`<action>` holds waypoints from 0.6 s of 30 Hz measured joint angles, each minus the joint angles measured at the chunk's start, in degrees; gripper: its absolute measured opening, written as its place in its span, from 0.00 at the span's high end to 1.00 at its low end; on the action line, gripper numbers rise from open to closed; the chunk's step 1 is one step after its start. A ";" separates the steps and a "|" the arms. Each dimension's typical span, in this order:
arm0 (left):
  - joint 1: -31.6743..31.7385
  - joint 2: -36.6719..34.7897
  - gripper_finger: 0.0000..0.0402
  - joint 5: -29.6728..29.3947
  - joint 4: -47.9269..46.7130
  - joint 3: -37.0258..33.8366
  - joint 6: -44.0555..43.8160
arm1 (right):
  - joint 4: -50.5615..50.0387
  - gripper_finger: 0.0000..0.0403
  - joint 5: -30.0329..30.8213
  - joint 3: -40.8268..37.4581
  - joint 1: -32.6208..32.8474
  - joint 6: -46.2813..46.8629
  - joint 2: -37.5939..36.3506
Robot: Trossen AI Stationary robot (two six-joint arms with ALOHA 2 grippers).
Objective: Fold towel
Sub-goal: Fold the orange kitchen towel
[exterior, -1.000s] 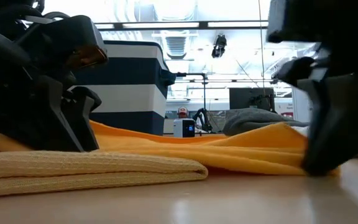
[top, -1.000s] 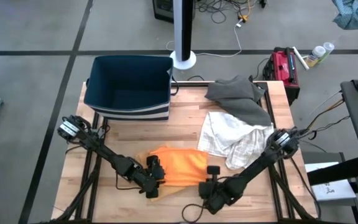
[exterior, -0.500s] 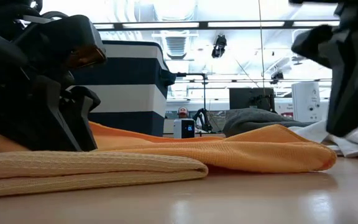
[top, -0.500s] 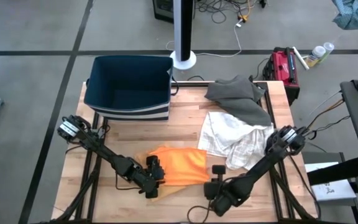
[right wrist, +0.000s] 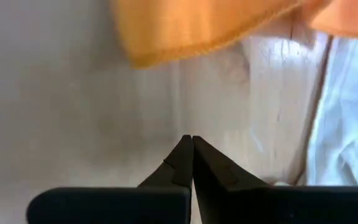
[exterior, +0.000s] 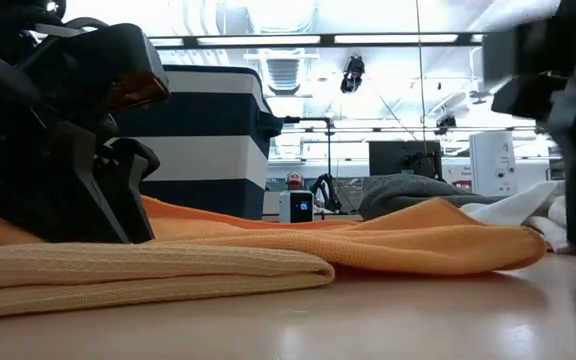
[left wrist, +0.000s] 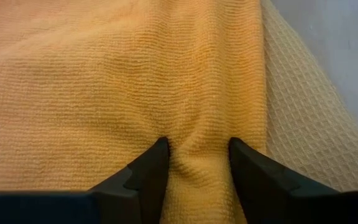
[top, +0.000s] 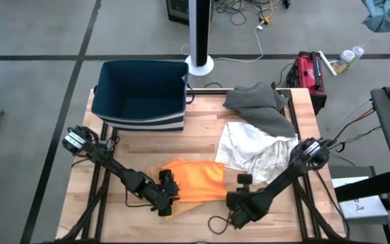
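Since the earlier frame, the right gripper [top: 244, 179] had drawn away from the orange towel [top: 196, 180] toward the right side of the table, its fingers [right wrist: 192, 160] pressed together with nothing between them; the towel's right edge lay released on the wooden table [top: 202, 122]. The left gripper [top: 168, 184] had not moved: it sat on the towel's left end, its two fingers [left wrist: 146, 171] partly spread and pushed down into the cloth, pinching a ridge of fabric between them.

The orange towel lay near the front edge of the table, partly folded over a pale waffle-weave cloth [left wrist: 303, 134], with a white checked towel [top: 252, 150] just beside it on the right. The likeliest trouble was that the left gripper's hold took in both orange layers, or the pale cloth beneath, so any lift would drag the whole stack and undo the fold. The right gripper, working close to the white towel, could also snag that instead.
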 joint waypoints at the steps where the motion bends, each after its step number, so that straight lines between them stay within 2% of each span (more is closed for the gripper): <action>1: 0.00 0.00 0.60 0.02 0.00 0.00 -0.03 | 0.77 1.00 0.63 0.14 0.34 0.18 -0.81; 6: -0.04 0.00 0.58 -0.07 0.00 0.00 -0.01 | 8.49 1.00 5.56 0.27 0.82 -2.81 -1.37; 9: -0.07 0.00 0.56 -0.07 0.02 0.00 0.08 | 16.50 1.00 7.17 0.01 0.60 -5.71 -0.57; 11: -0.09 0.00 0.56 -0.15 0.02 0.00 0.05 | 18.41 1.00 7.64 -0.24 0.05 -6.54 0.80; 13: -0.15 0.00 0.56 -0.12 0.02 0.00 0.22 | 18.30 1.00 6.99 -0.38 -0.49 -6.53 2.46; 18: -0.35 0.00 0.58 -0.26 0.01 0.00 -0.02 | 13.82 1.00 0.66 -0.09 -0.05 -4.67 3.07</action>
